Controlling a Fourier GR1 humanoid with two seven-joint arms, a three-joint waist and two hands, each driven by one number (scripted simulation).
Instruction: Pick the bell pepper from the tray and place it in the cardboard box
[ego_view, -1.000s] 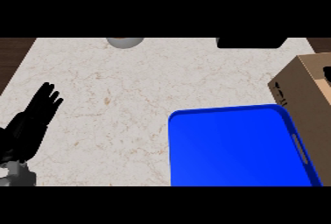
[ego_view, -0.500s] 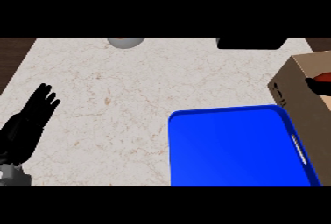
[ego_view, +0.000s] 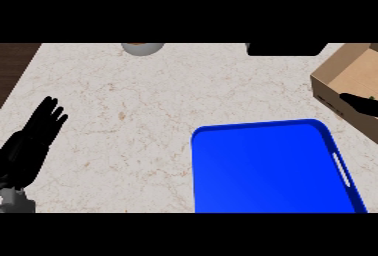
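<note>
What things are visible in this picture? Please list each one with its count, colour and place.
Counter: one, pale marbled, fills most of the view.
Tray: one, blue, lower right on the counter, nothing on it.
Box: one, brown cardboard, open top, at the right edge beyond the tray.
Round object: one, grey, top edge, cut off.
Dark object: one, black, top edge right of middle, cut off.
Pepper: none in view.
Left hand: one, black, open, resting at the lower left.
Right hand: one, black, at the right edge over the box, mostly out of view.
</note>
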